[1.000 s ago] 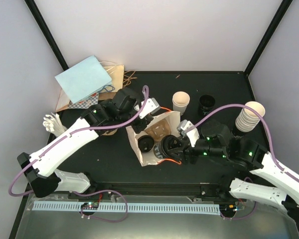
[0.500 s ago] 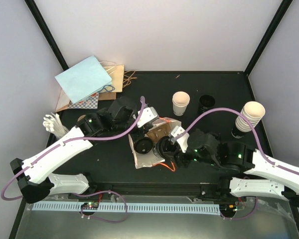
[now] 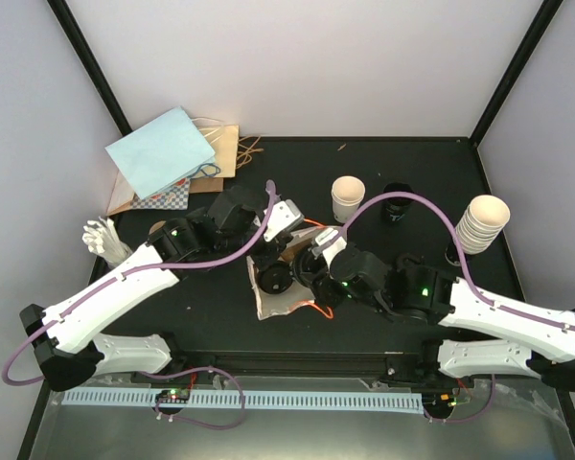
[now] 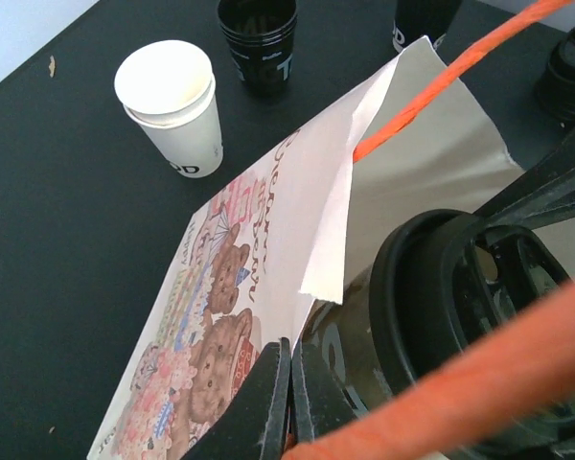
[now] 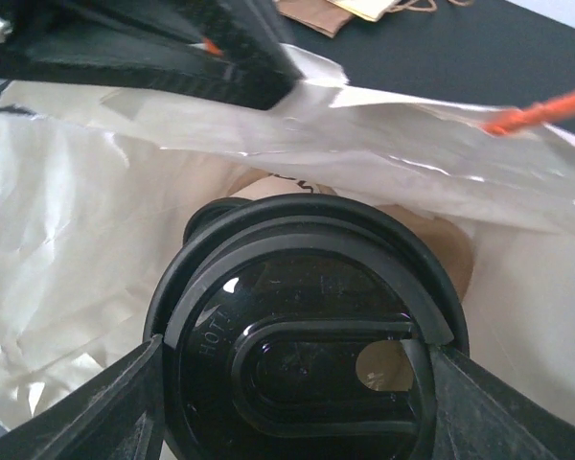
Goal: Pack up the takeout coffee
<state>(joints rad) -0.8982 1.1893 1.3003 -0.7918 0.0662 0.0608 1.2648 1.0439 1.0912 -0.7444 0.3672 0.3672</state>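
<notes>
top external: a paper bag (image 3: 268, 305) is seen near the middle of the table (image 3: 211, 321), toward the near edge. the left gripper (image 3: 268, 245) is placed on the bag's back rim and the right gripper (image 3: 311, 271) is seen at the bag's mouth. a lidded cup (image 3: 275, 279) is seen inside the bag on its left side. an open white cup (image 3: 348, 196) and a black cup (image 3: 397, 201) are stood toward the back edge. a cup stack (image 3: 484, 222) is stood by the right edge and a light blue bag (image 3: 163, 150) is laid at the back left corner.

left wrist: the left jaws are seen pressed together, pinched on the bag's printed rim, with the orange handle (image 4: 441, 67) just beside.

right wrist: the right fingers (image 5: 96, 402) are clamped on either side of the held coffee cup (image 5: 307, 335), black lid up, inside the bag. a brown tray (image 5: 452, 254) is glimpsed behind the lid.
</notes>
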